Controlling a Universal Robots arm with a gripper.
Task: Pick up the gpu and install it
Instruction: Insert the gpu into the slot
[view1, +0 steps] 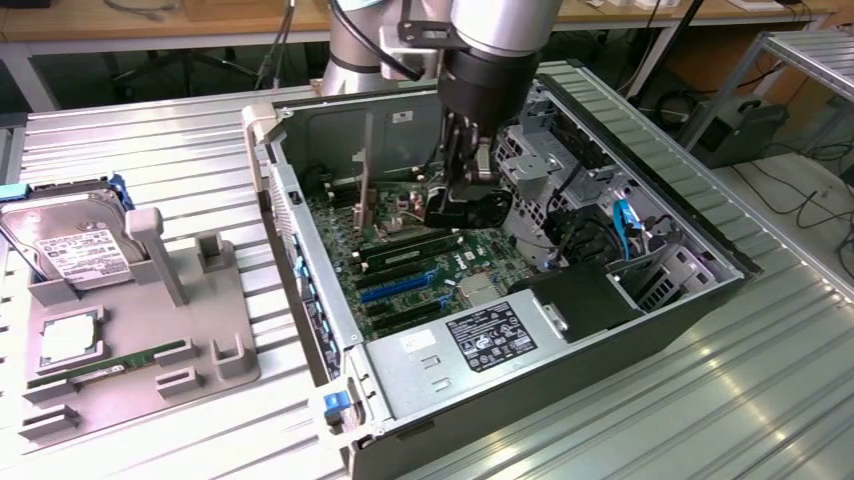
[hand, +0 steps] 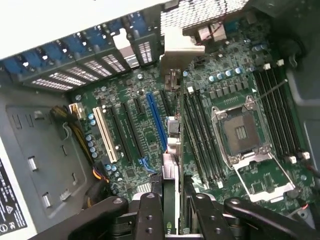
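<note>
The gpu (hand: 171, 165) is seen edge-on in the wrist view as a thin dark card running from my fingers (hand: 150, 212) to its silver bracket (hand: 178, 47) by the case's rear slot openings. My gripper (hand: 173, 210) is shut on the card's near end. The card stands upright over the motherboard, right beside the blue expansion slot (hand: 155, 120); whether it touches a slot I cannot tell. In the exterior view my gripper (view1: 458, 185) reaches down inside the open computer case (view1: 667, 300), with the card (view1: 411, 212) low among the boards.
A CPU socket (hand: 242, 132) and memory slots (hand: 200, 140) lie beside the card. The power supply (view1: 491, 335) fills the case's near end. On the exterior view's left, a grey fixture (view1: 214, 350) holds a hard drive (view1: 74, 245) and a green memory stick (view1: 114, 365).
</note>
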